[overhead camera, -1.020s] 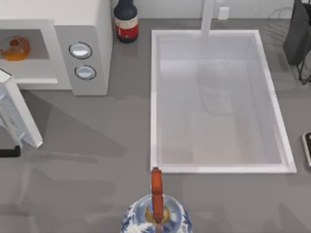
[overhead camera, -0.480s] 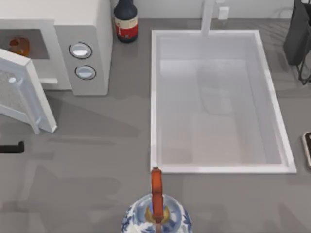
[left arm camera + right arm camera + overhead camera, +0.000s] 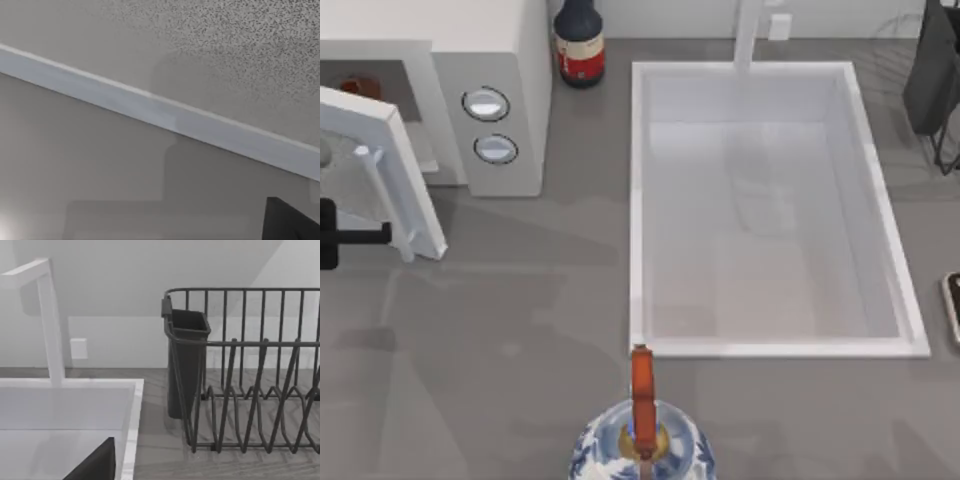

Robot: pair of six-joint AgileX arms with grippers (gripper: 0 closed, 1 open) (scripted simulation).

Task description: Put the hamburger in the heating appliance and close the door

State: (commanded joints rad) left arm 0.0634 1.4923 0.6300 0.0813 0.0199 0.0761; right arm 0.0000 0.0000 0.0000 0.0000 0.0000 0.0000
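The white microwave (image 3: 490,60) stands at the table's back left, its two silver knobs (image 3: 486,103) facing front. Its door (image 3: 405,165) is swung partway toward the cavity, with the slim bar handle (image 3: 382,200) on its outer face. Past the door's top edge a sliver of the hamburger (image 3: 358,87) shows inside the cavity. My left gripper (image 3: 382,237) reaches in from the left edge and its tip is against the door by the handle. The left wrist view looks closely at the door's speckled window (image 3: 240,45) and edge. My right gripper (image 3: 952,308) is out of the top view.
A large white sink basin (image 3: 640,210) fills the middle and right, with a faucet (image 3: 50,325) behind it. A dark bottle (image 3: 579,42) stands beside the microwave. A blue-and-white kettle (image 3: 640,440) sits at the front edge. A black dish rack (image 3: 240,370) stands at the back right.
The door has swung from wide open toward the microwave, with my left gripper moving back behind it. The door now covers most of the hamburger.
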